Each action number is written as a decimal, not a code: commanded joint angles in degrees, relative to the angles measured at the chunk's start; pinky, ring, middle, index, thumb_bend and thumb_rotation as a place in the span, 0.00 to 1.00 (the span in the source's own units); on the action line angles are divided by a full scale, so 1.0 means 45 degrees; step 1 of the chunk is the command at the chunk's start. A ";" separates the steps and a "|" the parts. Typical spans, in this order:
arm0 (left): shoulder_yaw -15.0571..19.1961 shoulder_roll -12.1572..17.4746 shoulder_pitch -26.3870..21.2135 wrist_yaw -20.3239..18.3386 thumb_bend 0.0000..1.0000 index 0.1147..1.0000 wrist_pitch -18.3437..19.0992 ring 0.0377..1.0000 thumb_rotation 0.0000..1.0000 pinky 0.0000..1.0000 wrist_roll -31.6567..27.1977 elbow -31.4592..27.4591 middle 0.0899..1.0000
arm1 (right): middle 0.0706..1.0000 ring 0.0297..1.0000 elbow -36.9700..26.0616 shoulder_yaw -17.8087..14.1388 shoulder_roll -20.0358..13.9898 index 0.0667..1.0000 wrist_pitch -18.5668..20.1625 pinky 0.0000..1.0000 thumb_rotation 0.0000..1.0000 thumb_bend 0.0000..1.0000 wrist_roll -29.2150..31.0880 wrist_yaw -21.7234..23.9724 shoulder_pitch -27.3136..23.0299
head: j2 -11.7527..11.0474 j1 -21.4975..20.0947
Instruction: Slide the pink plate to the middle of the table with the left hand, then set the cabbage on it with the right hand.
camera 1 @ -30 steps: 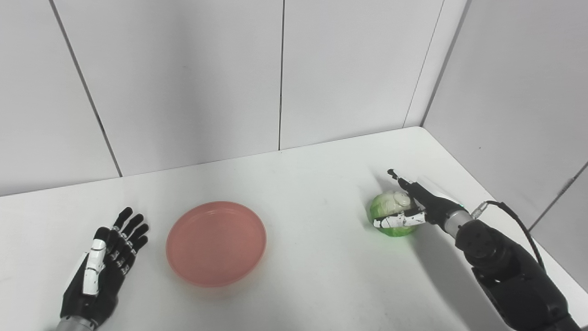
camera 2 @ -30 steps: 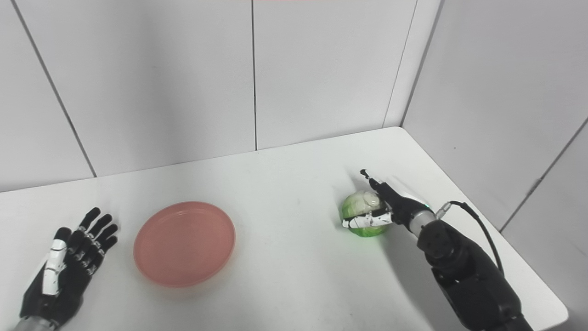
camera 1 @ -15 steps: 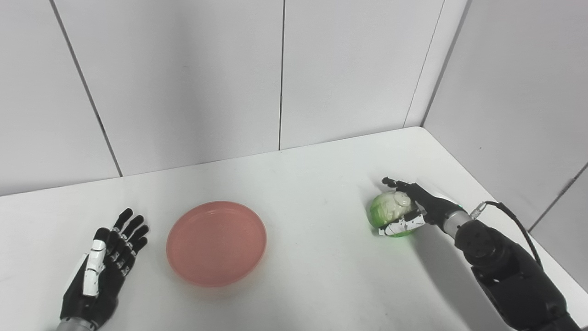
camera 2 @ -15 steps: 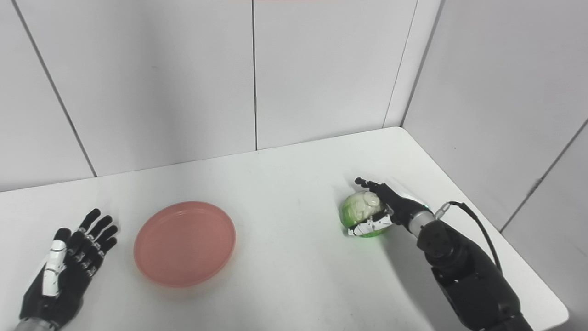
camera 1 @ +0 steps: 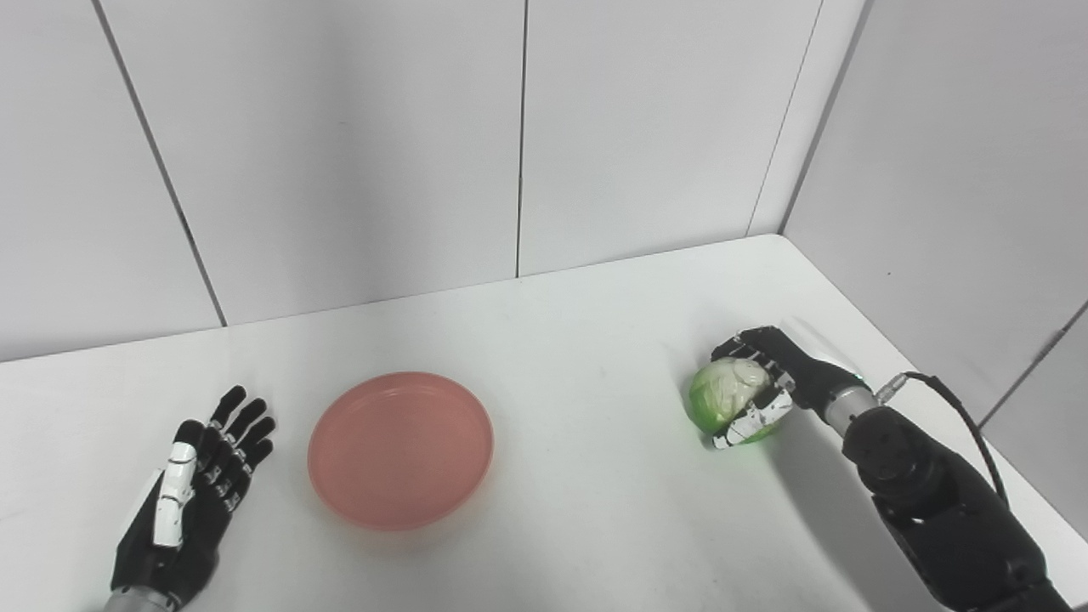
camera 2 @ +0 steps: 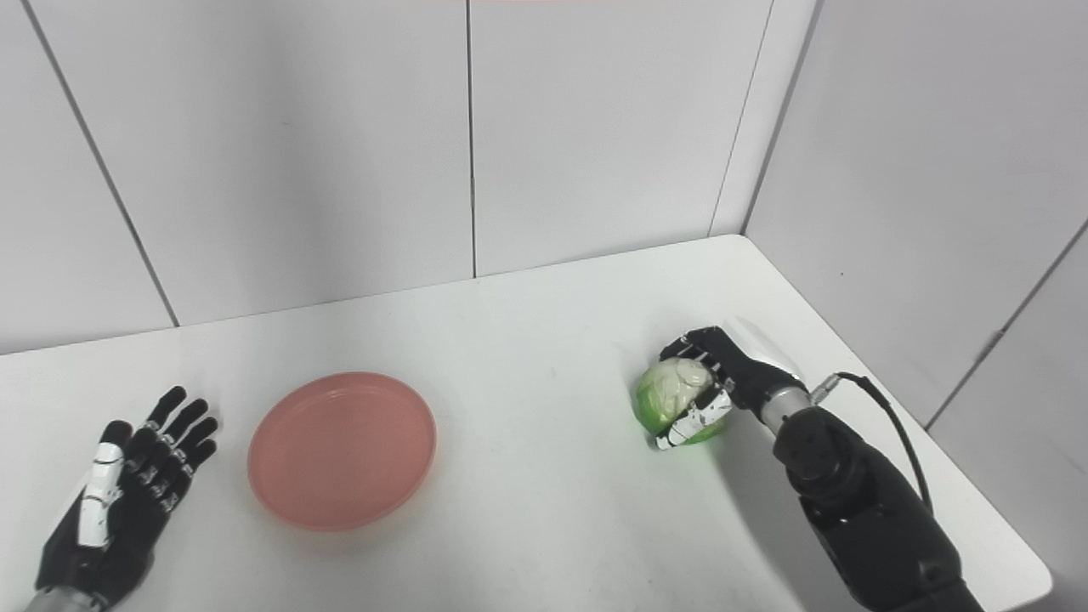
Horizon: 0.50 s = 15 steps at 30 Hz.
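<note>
Your left hand [camera 1: 191, 501] lies flat on the worktop [camera 1: 578, 510], fingers spread, holding nothing. The plate [camera 1: 400, 449] sits just right of it. Far off to the plate's right, your right hand [camera 1: 769, 382] wraps the cabbage [camera 1: 722, 393], maybe barely lifted.

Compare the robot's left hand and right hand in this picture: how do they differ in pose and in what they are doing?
The left hand lies flat on the table with fingers spread; the right hand is curled. The left hand holds nothing, while the right hand is closed around the cabbage. The left hand sits beside the pink plate; the right hand is far from it, near the table's right edge. Both are black with white parts.
</note>
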 commanded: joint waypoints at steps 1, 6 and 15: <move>-0.0157 0.0159 0.0504 0.0073 0.67 0.95 0.0825 0.96 0.97 0.98 0.0290 0.0431 0.96 | 0.42 0.46 -0.0089 -0.0128 -0.0349 0.47 -0.0629 0.46 0.00 0.53 -0.0079 -0.0308 -0.0368 | 0.0014 0.0037; -0.0200 0.0120 0.0494 0.0152 0.66 0.96 0.0807 0.96 0.98 0.98 0.0371 0.0424 0.96 | 0.41 0.45 -0.0094 -0.0164 -0.0316 0.47 -0.0718 0.45 0.00 0.53 -0.0075 -0.0414 -0.0368 | 0.0020 0.0154; -0.0298 -0.0073 0.0462 0.0297 0.66 0.97 0.0746 0.97 0.99 1.00 0.0509 0.0425 0.97 | 0.40 0.44 -0.0410 -0.0238 -0.0591 0.48 -0.0831 0.44 0.00 0.53 0.0171 -0.0166 -0.0588 | -0.0042 0.0512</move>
